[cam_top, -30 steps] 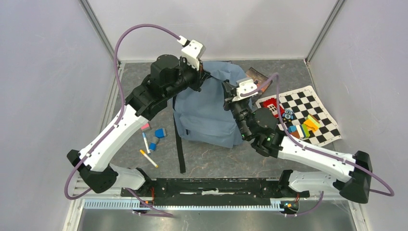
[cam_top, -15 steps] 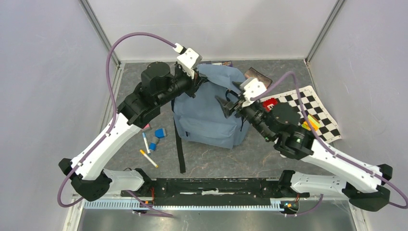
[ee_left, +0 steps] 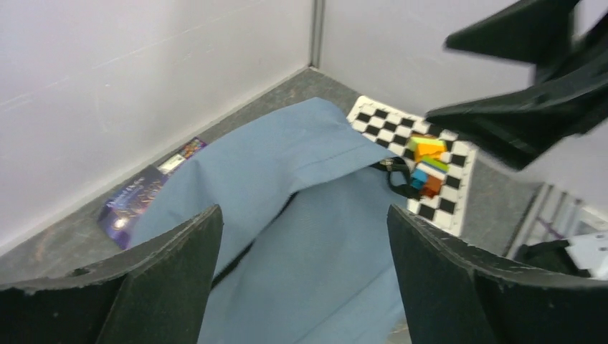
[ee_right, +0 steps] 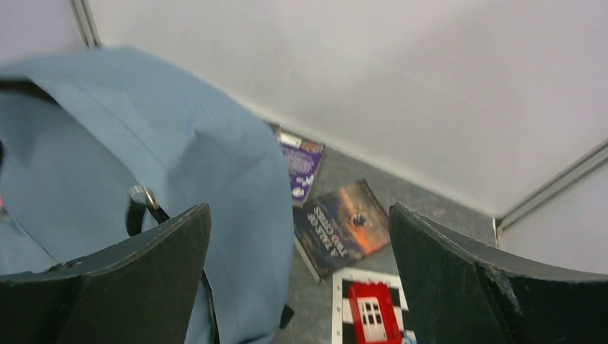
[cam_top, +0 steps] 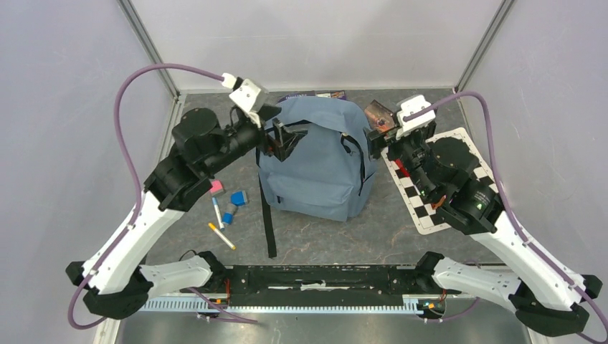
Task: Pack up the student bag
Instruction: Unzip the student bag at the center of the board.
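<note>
The student bag (cam_top: 315,168), soft grey-blue fabric with black straps, lies in the middle of the table with its top flap (ee_left: 287,154) folded over. My left gripper (cam_top: 285,138) hovers at the bag's upper left edge. It is open, and only bag fabric (ee_left: 337,251) shows between its fingers (ee_left: 168,276). My right gripper (cam_top: 380,140) hangs open just off the bag's upper right edge. Between its fingers (ee_right: 143,265) the bag's side (ee_right: 236,215) and the table floor show. Neither gripper holds anything.
A purple book (cam_top: 316,94) and an orange-brown book (ee_right: 344,226) lie behind the bag. A checkered mat (cam_top: 430,211) with a red block (ee_right: 371,315) and coloured blocks (ee_left: 426,161) lies to the right. Left of the bag are a pink eraser (cam_top: 215,188), blue blocks (cam_top: 239,197) and markers (cam_top: 221,236).
Both grippers have opened and let go of the bag's top. The left arm has drawn back to the left and the right arm to the right. The bag's flap has settled.
</note>
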`<state>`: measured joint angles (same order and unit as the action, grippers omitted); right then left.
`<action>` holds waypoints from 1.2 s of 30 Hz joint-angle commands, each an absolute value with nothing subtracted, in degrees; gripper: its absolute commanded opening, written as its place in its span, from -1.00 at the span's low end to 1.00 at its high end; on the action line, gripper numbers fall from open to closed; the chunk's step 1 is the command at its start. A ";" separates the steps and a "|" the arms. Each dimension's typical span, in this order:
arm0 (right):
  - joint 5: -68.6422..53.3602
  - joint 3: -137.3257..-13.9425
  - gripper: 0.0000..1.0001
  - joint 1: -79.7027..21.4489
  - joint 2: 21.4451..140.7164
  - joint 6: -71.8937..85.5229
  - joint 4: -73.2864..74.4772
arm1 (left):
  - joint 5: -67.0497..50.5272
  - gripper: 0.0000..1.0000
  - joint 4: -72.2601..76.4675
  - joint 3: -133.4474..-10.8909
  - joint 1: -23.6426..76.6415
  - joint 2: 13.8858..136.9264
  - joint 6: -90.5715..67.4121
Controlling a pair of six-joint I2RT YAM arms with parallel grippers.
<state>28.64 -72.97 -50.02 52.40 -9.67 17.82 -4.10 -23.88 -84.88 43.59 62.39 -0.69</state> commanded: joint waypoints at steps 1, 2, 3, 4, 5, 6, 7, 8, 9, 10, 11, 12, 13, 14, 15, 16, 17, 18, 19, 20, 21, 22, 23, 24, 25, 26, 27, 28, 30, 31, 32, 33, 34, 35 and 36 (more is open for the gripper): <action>22.58 -67.22 0.96 -47.42 50.17 -6.50 22.56 | -6.26 0.72 -22.46 -81.26 45.71 59.81 -14.44; 22.55 -65.88 0.96 -47.24 49.77 -5.82 22.86 | -5.65 0.69 -22.26 -80.12 46.81 59.63 -16.95; 22.45 -64.31 0.96 -47.12 49.17 -5.22 23.02 | -4.79 0.67 -21.92 -78.77 48.30 59.58 -19.43; 22.11 -63.10 0.96 -47.06 48.44 -4.70 23.05 | -3.55 0.67 -21.55 -77.62 49.79 59.38 -21.47; 21.43 -61.77 0.96 -47.04 47.50 -4.18 22.75 | -1.06 0.66 -21.19 -76.17 51.89 59.32 -23.25; 20.53 -60.45 0.96 -46.98 46.51 -3.59 22.38 | 0.54 0.65 -20.37 -74.72 53.53 59.24 -25.39; 19.70 -59.53 0.96 -47.03 45.98 -3.09 22.19 | 1.94 0.65 -18.97 -73.46 54.47 59.23 -26.93; 19.07 -58.46 0.96 -47.02 45.44 -2.47 22.08 | 2.65 0.65 -16.98 -71.84 55.24 59.11 -29.81; 18.65 -57.48 0.96 -47.03 45.07 -1.94 21.86 | 2.79 0.65 -14.95 -70.34 55.80 59.18 -31.75; 18.39 -56.53 0.96 -47.02 44.55 -1.40 21.73 | 2.80 0.65 -12.78 -68.76 56.49 59.31 -33.87; 18.21 -55.82 0.96 -47.03 44.11 -0.90 21.52 | 3.29 0.65 -10.54 -67.58 57.13 59.76 -35.52; 18.18 -55.20 0.96 -47.04 43.65 -0.46 21.31 | 3.96 0.64 -8.89 -67.02 57.57 60.28 -36.73; 17.97 -54.50 0.96 -47.02 43.06 -0.20 20.67 | 4.57 0.63 -7.99 -66.88 57.97 61.21 -37.69; 17.60 -54.12 0.96 -47.04 42.67 -0.18 20.23 | 5.17 0.62 -7.22 -67.01 58.28 62.17 -38.23; 17.23 -53.91 0.96 -47.02 42.40 -0.13 20.04 | 5.91 0.62 -6.55 -67.50 58.57 62.95 -38.90; 17.18 -54.01 0.96 -46.98 42.29 -0.18 20.08 | 6.62 0.61 -5.94 -67.65 58.72 63.68 -39.68; 17.18 -54.13 0.96 -47.02 42.29 -0.18 20.22 | 7.73 0.61 -5.23 -67.74 58.87 64.25 -40.12; 17.18 -54.18 0.96 -46.98 42.24 -0.09 20.29 | 8.80 0.62 -4.74 -67.69 58.88 64.62 -40.80; 17.16 -54.14 0.96 -47.02 42.12 -0.09 20.27 | 9.81 0.63 -3.88 -67.64 58.84 65.04 -41.33; 16.82 -54.14 0.96 -47.02 42.07 -0.09 20.17 | 10.09 0.64 -2.68 -67.60 58.87 65.27 -41.55; 16.39 -54.03 0.95 -47.02 41.91 1.03 20.07 | 10.21 0.64 -1.76 -67.71 58.89 65.64 -41.81; 16.02 -53.97 0.95 -47.02 41.78 1.54 20.00 | 10.27 0.65 -1.11 -68.00 58.88 65.94 -41.99; 15.71 -53.80 0.95 -47.02 41.59 1.61 19.87 | 10.15 0.65 -0.82 -68.52 58.84 66.45 -42.01; 15.71 -53.60 0.95 -47.05 41.49 1.72 19.76 | 10.12 0.65 -0.74 -68.97 58.87 66.89 -42.01; 15.73 -53.53 0.95 -47.03 41.41 1.68 19.72 | 10.12 0.66 -0.70 -69.43 58.97 67.25 -42.10; 15.56 -53.53 0.95 -47.03 41.49 1.73 19.81 | 10.15 0.66 -0.77 -69.82 58.97 67.76 -42.06; 15.42 -53.61 0.95 -47.07 41.58 1.75 19.94 | 10.41 0.66 -1.00 -70.31 58.95 68.33 -41.78; 15.22 -53.55 0.94 -47.02 41.64 1.88 20.05 | 10.77 0.65 -1.50 -70.88 58.97 68.78 -41.46; 15.10 -53.18 0.93 -47.02 41.63 2.25 19.96 | 11.55 0.58 -3.09 -72.73 58.92 70.00 -40.74; 15.04 -53.10 0.93 -47.04 41.57 2.51 19.99 | 11.91 0.54 -3.97 -73.74 58.93 70.74 -40.34; 14.99 -52.88 0.91 -47.02 41.61 2.67 20.02 | 12.12 0.47 -5.02 -74.93 58.96 71.45 -39.79; 15.02 -52.55 0.90 -47.02 41.47 2.89 19.83 | 12.33 0.41 -5.71 -75.86 58.94 72.23 -39.25; 14.92 -52.01 0.89 -47.04 41.33 3.02 19.60 | 12.67 0.31 -6.74 -76.86 58.97 72.93 -38.74; 14.94 -51.58 0.88 -46.99 41.10 3.16 19.43 | 13.16 0.23 -7.68 -77.69 58.93 73.39 -38.51; 15.18 -51.20 0.88 -47.04 41.01 3.36 19.25 | 13.48 0.17 -8.24 -78.15 58.97 73.77 -38.18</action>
<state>15.49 -52.53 -47.11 41.98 1.91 21.71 10.61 -6.55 -73.63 58.63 72.55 -39.51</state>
